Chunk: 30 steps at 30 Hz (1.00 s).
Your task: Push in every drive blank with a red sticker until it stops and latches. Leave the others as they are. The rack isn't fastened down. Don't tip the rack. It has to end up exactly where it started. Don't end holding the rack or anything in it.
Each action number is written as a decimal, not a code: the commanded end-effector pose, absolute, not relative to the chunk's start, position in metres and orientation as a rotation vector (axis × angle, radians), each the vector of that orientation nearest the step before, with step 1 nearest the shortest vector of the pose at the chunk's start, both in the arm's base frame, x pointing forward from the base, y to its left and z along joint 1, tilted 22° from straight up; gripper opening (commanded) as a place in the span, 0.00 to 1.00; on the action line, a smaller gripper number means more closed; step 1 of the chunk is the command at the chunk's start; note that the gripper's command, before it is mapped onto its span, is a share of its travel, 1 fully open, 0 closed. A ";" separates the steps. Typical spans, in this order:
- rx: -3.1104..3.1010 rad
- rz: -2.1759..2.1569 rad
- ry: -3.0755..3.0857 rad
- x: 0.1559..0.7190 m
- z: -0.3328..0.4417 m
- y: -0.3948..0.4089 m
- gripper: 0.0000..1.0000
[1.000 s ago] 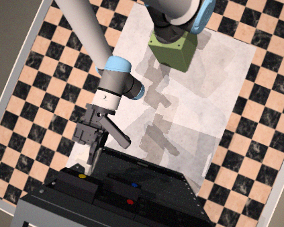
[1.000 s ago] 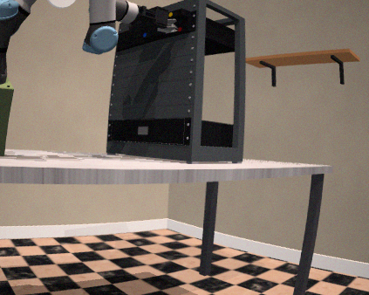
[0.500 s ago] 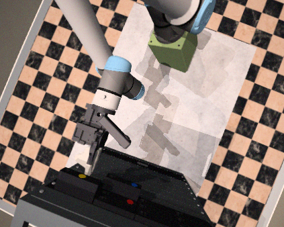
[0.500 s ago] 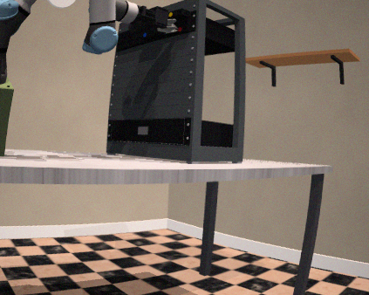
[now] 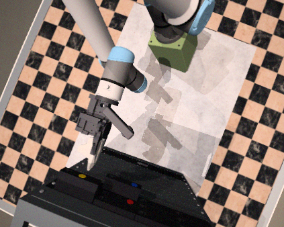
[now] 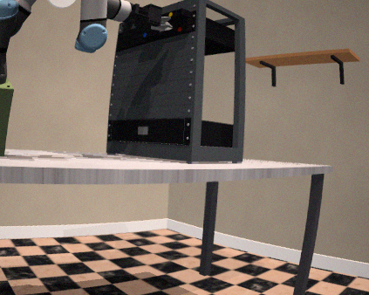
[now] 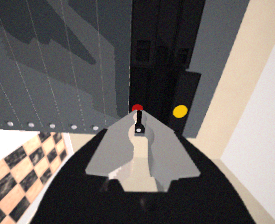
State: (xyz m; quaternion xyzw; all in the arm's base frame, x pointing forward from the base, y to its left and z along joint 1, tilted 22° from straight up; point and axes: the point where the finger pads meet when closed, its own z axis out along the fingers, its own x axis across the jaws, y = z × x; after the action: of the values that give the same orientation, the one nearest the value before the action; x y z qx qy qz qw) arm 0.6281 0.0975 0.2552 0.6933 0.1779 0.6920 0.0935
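The dark open-frame rack stands on the white table, and it also shows in the side view. Near its top sit three drive blanks, marked by a yellow sticker, a blue sticker and a red sticker. My gripper is shut and empty at the rack's upper front, close to the yellow-sticker blank. In the wrist view the closed fingertips point at the red sticker, with the yellow sticker to its right. I cannot tell whether the tips touch the rack.
The arm's green base block stands at the far end of the table. A blank grey panel covers the middle of the rack's front, with a black unit at the bottom. A wooden wall shelf hangs beyond.
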 end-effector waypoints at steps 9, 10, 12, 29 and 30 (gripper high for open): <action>2.056 2.055 0.529 0.577 0.257 0.091 0.00; 2.056 2.055 0.529 0.573 0.257 0.091 0.00; 2.056 2.055 0.529 0.567 0.257 0.090 0.00; 2.056 2.055 0.529 0.550 0.258 0.088 0.00; 2.056 2.055 0.529 0.546 0.258 0.088 0.00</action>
State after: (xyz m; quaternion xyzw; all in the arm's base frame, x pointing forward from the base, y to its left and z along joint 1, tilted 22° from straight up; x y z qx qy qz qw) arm 0.5545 0.0885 0.2570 0.6932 0.1780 0.6922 0.0934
